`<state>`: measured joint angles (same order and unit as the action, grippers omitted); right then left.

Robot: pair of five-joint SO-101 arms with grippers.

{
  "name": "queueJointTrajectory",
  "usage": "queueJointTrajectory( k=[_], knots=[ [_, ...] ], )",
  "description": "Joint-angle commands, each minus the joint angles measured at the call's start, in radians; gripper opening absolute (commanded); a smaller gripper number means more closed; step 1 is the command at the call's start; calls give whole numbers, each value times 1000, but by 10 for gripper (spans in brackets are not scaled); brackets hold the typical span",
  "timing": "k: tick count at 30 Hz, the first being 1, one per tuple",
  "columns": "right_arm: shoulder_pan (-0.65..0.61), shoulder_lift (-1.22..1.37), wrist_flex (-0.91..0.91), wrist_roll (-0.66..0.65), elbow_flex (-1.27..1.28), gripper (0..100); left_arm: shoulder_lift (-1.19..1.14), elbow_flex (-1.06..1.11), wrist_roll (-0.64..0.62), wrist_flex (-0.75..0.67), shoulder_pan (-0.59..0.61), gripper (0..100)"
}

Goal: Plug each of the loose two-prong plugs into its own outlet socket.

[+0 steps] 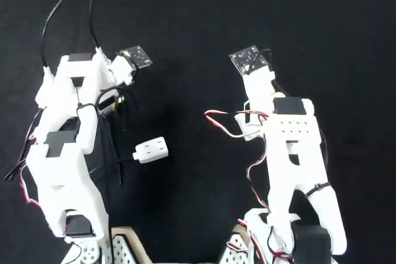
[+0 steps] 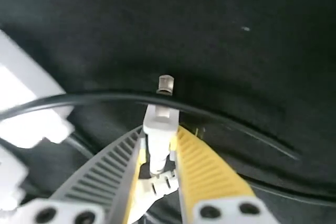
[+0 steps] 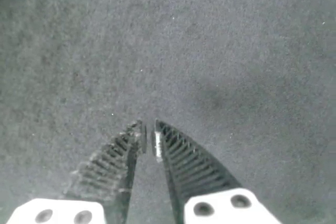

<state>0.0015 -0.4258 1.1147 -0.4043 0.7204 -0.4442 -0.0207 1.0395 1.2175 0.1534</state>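
Yellow and grey fingers of the left gripper (image 2: 159,130) are clamped on a small white plug (image 2: 159,120), so that claw is holding it. One metal prong (image 2: 165,83) sticks out past the tips toward the black cloth (image 2: 236,35). A black cable (image 2: 94,98) curves across just beyond the plug. From above, the white outlet block (image 1: 151,149) lies flat on the cloth between the two arms, closer to the left one, with its dark cord trailing back that way. The right gripper (image 3: 148,130) is pinched nearly together, just a sliver between the tips and nothing in it, over bare cloth.
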Motion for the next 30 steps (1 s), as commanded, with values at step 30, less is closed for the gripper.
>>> queueJointTrajectory(
  k=[30],
  knots=[
    [-14, -2, -9, -8, -7, 22, 847, -73, -381, 98, -24, 33]
  ],
)
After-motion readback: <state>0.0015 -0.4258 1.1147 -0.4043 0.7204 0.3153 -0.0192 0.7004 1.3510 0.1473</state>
